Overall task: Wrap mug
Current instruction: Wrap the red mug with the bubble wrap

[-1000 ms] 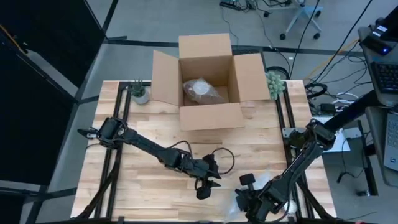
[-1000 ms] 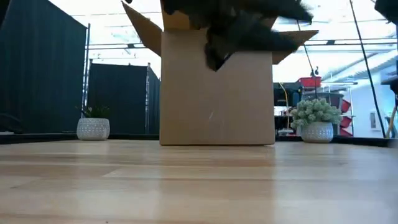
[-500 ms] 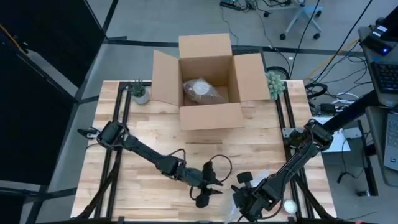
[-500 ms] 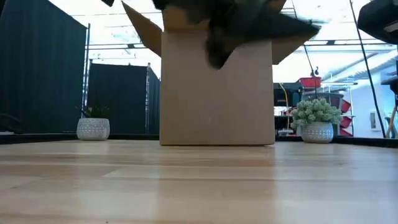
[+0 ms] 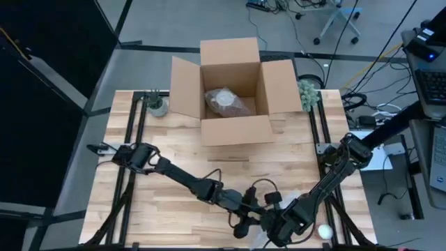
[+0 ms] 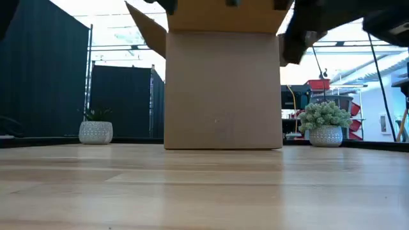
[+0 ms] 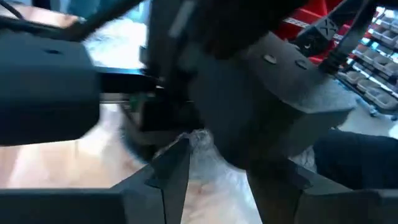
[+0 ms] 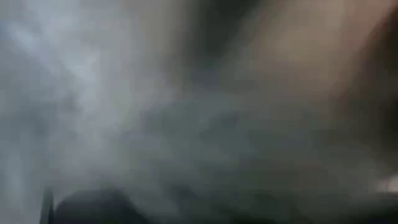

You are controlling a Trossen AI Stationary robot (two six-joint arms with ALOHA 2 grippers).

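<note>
Both grippers are close together at the table's near edge. My left gripper is open, and a crumpled bit of clear wrap shows in the gap between its fingers. Right beside it, my right gripper hangs over the same spot. Its wrist view is filled by blurred grey-white wrap, so its fingers do not show. No mug can be made out. A small white round thing lies on the table to the right of the right arm; whether it is the mug, I cannot tell. My left gripper has its two fingers on either side of the crumpled wrap, coming at it from the table's left. Whether they touch the wrap cannot be told.
An open cardboard box stands at the far middle with a wrapped bundle inside. Small potted plants sit at the far left and far right corners. Bare wood lies between the box and the arms.
My left gripper has gone toward the table's near edge and then toward its right, ending beside the right gripper. The right gripper has stayed low at the near edge.
</note>
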